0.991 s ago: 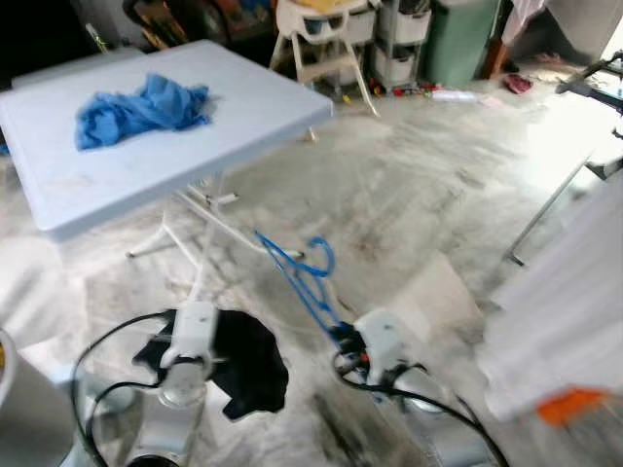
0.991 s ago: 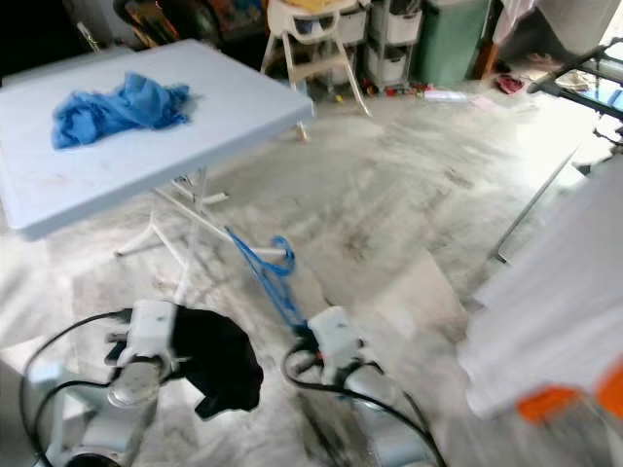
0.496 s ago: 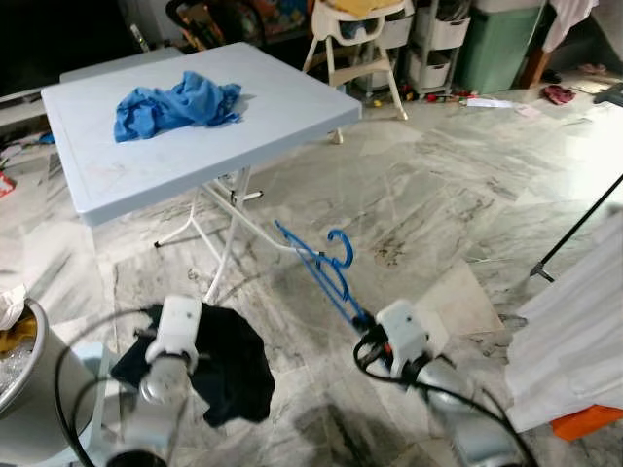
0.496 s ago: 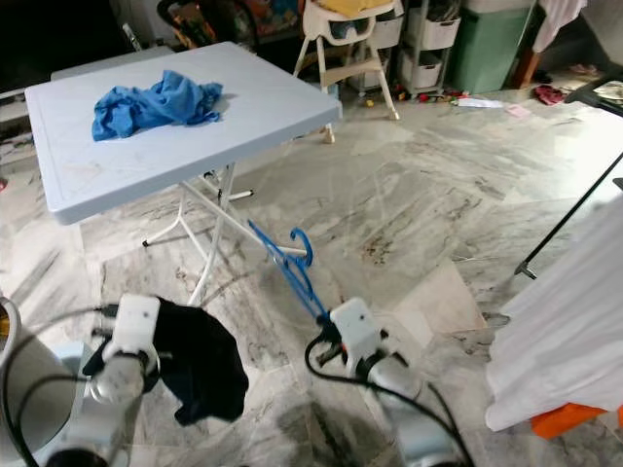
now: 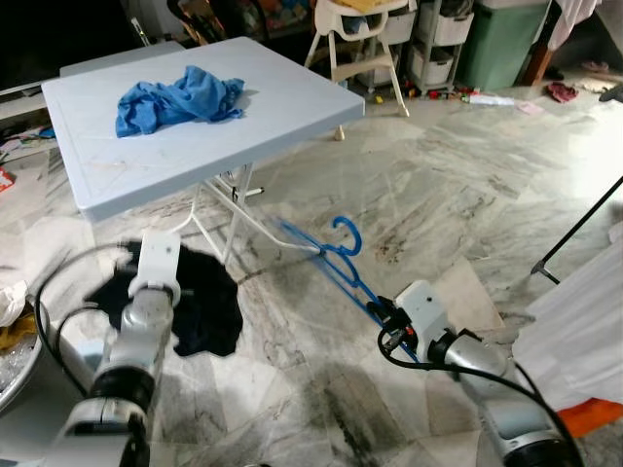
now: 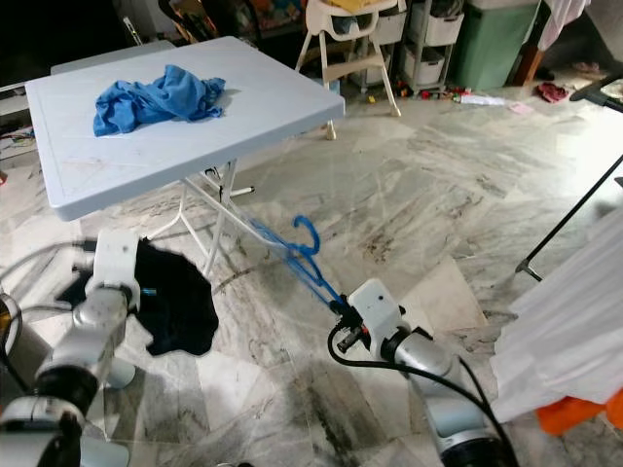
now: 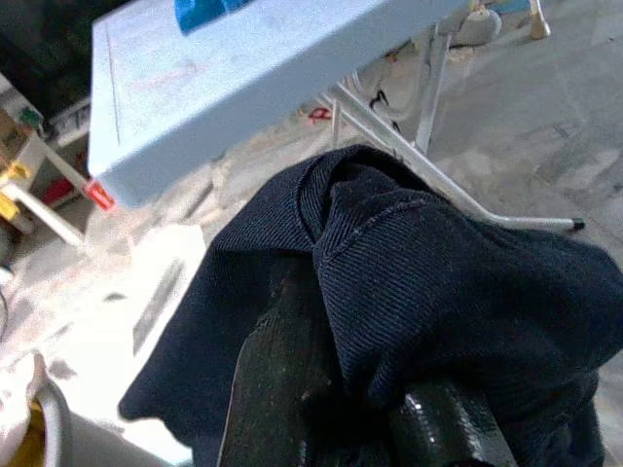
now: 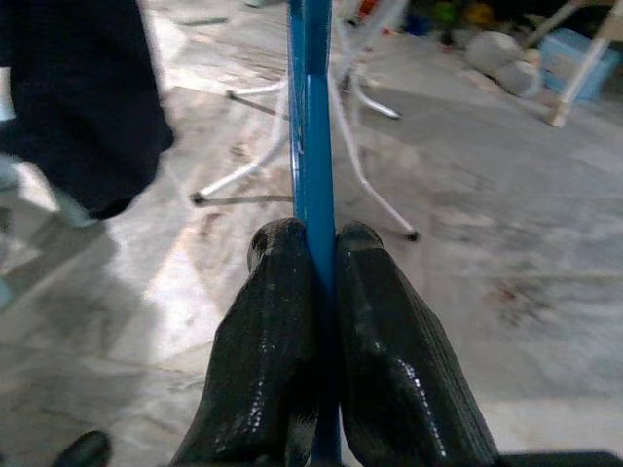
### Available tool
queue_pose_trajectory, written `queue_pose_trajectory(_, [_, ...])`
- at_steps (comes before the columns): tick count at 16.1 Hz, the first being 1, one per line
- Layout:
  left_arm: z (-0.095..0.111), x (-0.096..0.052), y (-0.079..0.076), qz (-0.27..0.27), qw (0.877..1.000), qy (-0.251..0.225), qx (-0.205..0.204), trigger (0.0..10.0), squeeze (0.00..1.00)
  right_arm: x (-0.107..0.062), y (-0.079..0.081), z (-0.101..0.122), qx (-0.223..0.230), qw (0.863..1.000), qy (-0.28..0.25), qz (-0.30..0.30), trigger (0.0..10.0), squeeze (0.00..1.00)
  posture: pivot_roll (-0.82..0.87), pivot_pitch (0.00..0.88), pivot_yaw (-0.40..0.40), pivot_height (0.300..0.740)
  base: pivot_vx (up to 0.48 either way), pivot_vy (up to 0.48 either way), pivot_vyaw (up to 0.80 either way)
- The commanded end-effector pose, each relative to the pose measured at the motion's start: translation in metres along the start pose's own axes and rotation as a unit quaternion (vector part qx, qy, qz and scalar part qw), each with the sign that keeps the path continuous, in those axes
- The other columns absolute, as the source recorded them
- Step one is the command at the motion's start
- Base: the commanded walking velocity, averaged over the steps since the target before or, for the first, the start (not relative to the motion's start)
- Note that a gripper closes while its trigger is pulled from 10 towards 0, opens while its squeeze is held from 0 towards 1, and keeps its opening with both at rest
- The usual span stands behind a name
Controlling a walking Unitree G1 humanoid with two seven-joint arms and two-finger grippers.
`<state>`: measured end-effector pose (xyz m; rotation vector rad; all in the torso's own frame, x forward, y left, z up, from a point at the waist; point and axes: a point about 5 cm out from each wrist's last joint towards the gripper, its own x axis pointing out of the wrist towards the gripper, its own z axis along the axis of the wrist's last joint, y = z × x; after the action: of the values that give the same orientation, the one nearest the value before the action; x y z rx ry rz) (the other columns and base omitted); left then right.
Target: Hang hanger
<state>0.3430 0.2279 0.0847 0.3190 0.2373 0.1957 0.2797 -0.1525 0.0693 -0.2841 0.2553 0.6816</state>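
Note:
A blue plastic hanger point(image 5: 336, 261) is held out over the floor, its hook pointing away from me. My right gripper point(image 8: 313, 245) is shut on the hanger's bar, which runs straight up between the two black fingers point(image 8: 273, 321). My left gripper point(image 5: 156, 292) is shut on a dark navy garment point(image 5: 200, 302) that drapes over its fingers point(image 7: 282, 389) and hangs down at the left. The garment point(image 7: 428, 282) hides the left fingertips.
A light blue folding table point(image 5: 107, 156) with a crumpled blue cloth point(image 5: 180, 95) stands ahead left, its white legs point(image 5: 229, 219) just beyond the hanger. A high chair point(image 5: 346, 39) and storage bins stand behind. White fabric point(image 5: 579, 321) and a black rack pole point(image 5: 579, 229) are at the right.
The camera has shifted a little. My left arm has lifted the dark garment up and toward the left. My right arm with the hanger has moved slightly right.

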Motion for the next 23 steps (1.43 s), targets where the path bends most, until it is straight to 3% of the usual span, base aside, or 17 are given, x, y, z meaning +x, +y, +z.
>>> queue_pose_trajectory(1, [0.008, 0.004, 0.006, 0.009, 1.0, -0.014, 0.0, 10.0, 0.0, 0.0, 0.002, 0.008, 0.001, 1.0, -0.014, 0.021, 10.0, 0.0, -0.1, 0.068, 0.087, 0.74, 0.0, 0.0, 0.0])
queue_pose_trajectory(5, [0.036, 0.012, 0.001, -0.003, 0.998, -0.067, 0.02, 10.0, 0.0, -0.01, 0.016, 0.009, 0.02, 0.995, -0.017, 0.097, 10.0, 0.0, -0.1, 0.077, 0.111, 0.74, 0.0, 0.0, 0.0])
queue_pose_trajectory(7, [0.047, 0.017, 0.019, 0.066, 0.993, -0.086, 0.054, 10.0, 0.0, -0.014, 0.014, 0.008, 0.028, 0.995, -0.014, 0.093, 10.0, 0.0, -0.1, 0.084, 0.121, 0.74, 0.0, 0.0, 0.0])
queue_pose_trajectory(10, [0.05, 0.019, 0.028, 0.103, 0.99, -0.078, 0.059, 10.0, 0.0, -0.017, 0.018, 0.008, 0.04, 0.993, -0.013, 0.11, 10.0, 0.0, -0.09, 0.086, 0.127, 0.74, 0.0, 0.0, 0.0])
queue_pose_trajectory(16, [0.05, 0.019, 0.014, 0.087, 0.991, -0.082, 0.065, 10.0, 0.0, -0.02, 0.034, 0.017, 0.074, 0.981, -0.032, 0.177, 10.0, 0.0, -0.09, 0.087, 0.128, 0.74, 0.0, 0.0, 0.0])
queue_pose_trajectory(17, [0.052, 0.019, 0.006, 0.06, 0.992, -0.089, 0.064, 10.0, 0.0, -0.024, 0.045, 0.017, 0.078, 0.972, -0.025, 0.22, 10.0, 0.0, -0.09, 0.088, 0.127, 0.74, 0.0, 0.0, 0.0])
queue_pose_trajectory(20, [0.052, 0.019, -0.001, 0.053, 0.993, -0.087, 0.064, 10.0, 0.0, -0.027, 0.057, 0.014, 0.083, 0.962, -0.01, 0.258, 10.0, 0.0, -0.09, 0.09, 0.125, 0.74, 0.0, 0.0, 0.0])
queue_pose_trajectory(23, [0.051, 0.019, -0.007, 0.023, 0.995, -0.076, 0.052, 10.0, 0.0, -0.022, 0.057, 0.01, 0.072, 0.968, 0.005, 0.242, 10.0, 0.0, -0.09, 0.093, 0.119, 0.74, 0.0, 0.0, 0.0])
